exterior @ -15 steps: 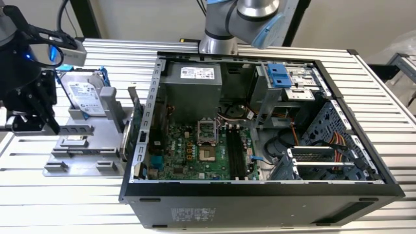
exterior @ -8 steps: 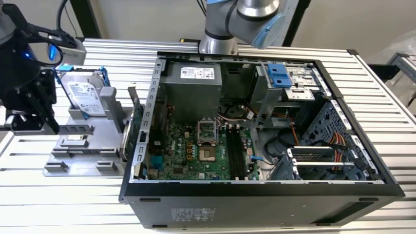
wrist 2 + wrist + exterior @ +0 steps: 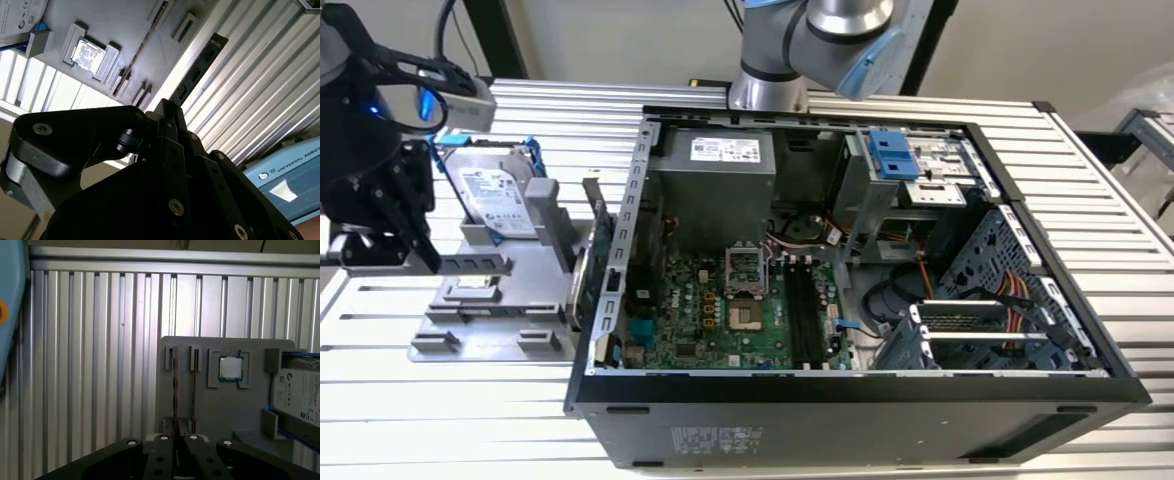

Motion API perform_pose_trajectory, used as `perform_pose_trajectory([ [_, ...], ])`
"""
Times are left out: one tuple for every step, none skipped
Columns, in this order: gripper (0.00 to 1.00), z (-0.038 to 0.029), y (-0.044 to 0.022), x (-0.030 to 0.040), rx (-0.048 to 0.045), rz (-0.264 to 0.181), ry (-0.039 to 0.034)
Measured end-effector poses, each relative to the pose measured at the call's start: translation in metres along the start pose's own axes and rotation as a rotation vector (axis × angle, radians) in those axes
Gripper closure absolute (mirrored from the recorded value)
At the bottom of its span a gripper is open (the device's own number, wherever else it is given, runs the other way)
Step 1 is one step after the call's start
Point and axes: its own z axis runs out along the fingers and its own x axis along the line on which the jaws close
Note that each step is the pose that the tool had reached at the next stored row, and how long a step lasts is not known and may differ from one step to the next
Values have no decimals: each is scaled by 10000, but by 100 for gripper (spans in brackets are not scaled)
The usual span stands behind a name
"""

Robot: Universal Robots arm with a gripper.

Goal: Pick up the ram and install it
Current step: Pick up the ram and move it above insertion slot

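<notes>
**One stick in the gripper, well short of the slots**

One gripper (image 3: 167, 106), closed on the ram (image 3: 200, 67). In the second wrist view the fingers pinch one end and the rest of the stick juts past the tips over the ribbed table (image 3: 720, 100). An end grip like this looks meant to keep the contact edge free for seating.

- Location: the exterior view has the gripper at its far left, just beside the grey holder (image 3: 210, 405) and well apart from the case (image 3: 854, 410).
- In the first wrist view the fingers line up with the holder's two narrow slits. One slit shows a thin brownish edge, and I can't tell what it is.
- The holder also carries the CPU (image 3: 231, 368), flat in its square pocket, and the drive (image 3: 498, 198), standing in a blue frame. Parts are staged upright or pocketed, I'd guess so the fingers can reach them from above.
- The case lies on its side, open face up. The board (image 3: 720, 320) is exposed, and the black memory slots (image 3: 807, 315) look bare from here.
- My read is pick done, install not started.

Surface: slatted aluminium table, bright glare on the ribs. The arm (image 3: 814, 30) is based behind the case.

Room: plain pale wall, with a pale-blue Universal Robots unit over the table.
</notes>
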Motion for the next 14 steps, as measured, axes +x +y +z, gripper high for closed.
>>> perform_pose_trajectory([
  [100, -4, 0, 0, -1, 0, 1],
  [100, -6, 0, 0, 0, 0, 0],
  [100, -8, 0, 0, 0, 0, 0],
  [100, -10, 0, 0, 0, 0, 0],
  [100, -13, 0, 0, 0, 0, 1],
  [100, -14, 0, 0, 1, 0, 0],
  [100, -22, 0, 0, 0, 0, 0],
  [100, -29, 0, 0, 0, 0, 0],
  [100, -31, 0, 0, 0, 0, 0],
  [100, -33, 1, 0, 0, 0, 1],
  [100, -35, 1, 0, -1, 0, 1],
  [100, -37, 1, 0, 0, 0, 0],
  [100, -38, 0, 0, 0, 0, 0],
  [100, -41, 1, 0, 0, 1, 1],
])
